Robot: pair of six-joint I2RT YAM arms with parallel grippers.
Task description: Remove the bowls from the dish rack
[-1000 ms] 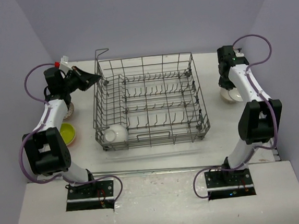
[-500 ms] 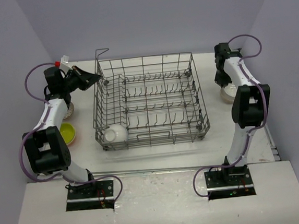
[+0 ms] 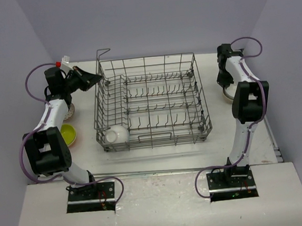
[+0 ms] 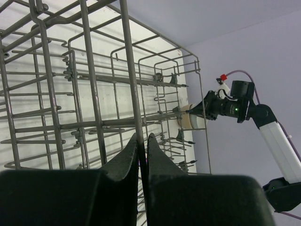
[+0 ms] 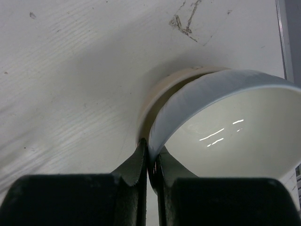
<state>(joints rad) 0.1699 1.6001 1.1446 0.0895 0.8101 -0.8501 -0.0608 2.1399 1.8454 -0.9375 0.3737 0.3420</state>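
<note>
Over the last second my right arm has folded in. Its elbow has drawn up and back toward the far side, and the wrist has shifted slightly toward 12 o'clock. My right gripper (image 5: 149, 153) stays out at 3 o'clock of the dish rack (image 3: 158, 140), well clear of its wall. It is clamped on the rim of the grey-rimmed bowl (image 5: 225, 127), with 1 finger inside the lip and 1 outside. That bowl sits tilted over the cream bowl (image 5: 162, 92) on the bench (image 3: 160, 157). It looks to be going into a stack of 2, though I cannot tell whether it has seated flat yet.

My left arm has not moved at all. My left gripper (image 4: 142, 139) is closed on an upright wire at the rack's 10 o'clock corner, and I take that as bracing the rack while the other arm works.

So this bowl is out of the rack and almost placed. I judge the next step on the right is to let go of the rim and lift clear without dragging the bowl off the one beneath.

The job is not finished. 1 white bowl (image 3: 117, 134) still lies in the rack's 7 o'clock corner, nearer my left arm than my right. A yellow-green bowl (image 3: 68, 134) already rests on the bench at 9 o'clock of the rack.
</note>
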